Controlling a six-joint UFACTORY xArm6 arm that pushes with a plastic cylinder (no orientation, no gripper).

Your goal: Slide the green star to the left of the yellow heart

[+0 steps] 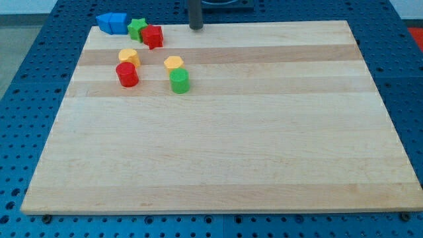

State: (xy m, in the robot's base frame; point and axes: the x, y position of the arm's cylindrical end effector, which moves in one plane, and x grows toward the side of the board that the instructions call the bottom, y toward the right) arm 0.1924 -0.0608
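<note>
Desk point(218, 165), left to right. All blocks sit bunched in the top-left corner; the remaining surface carries nothing.

Blue block point(112, 22): right at the top edge, partly hanging over it, shape unclear, possibly two pieces.

Green star point(137, 28): the task's thing. Near the top edge, wedged between the blue block on its left and the red block point(153, 36) on its right, touching or nearly touching both.

Below these: one yellow block point(128, 57) with a red cylinder point(127, 75) just under it, touching. Further right, a second yellow block point(174, 63) with a green cylinder point(179, 80) just under it, touching.

The left yellow one is the heart. That decides the target spot.

My tip point(196, 28): at the top edge, right of the red block, well apart from the star. The end effector is a plain rod, so no opening to speak of, nothing held, and it touches no block.

Judgement: push not yet begun. The tip is parked clear of the cluster, probably so the approach line can be chosen. The star is boxed in sideways, so the likely way out is down the desk, pushed from its top-edge side. Risk: dragging the red block along, or knocking the left yellow block off its spot.
</note>
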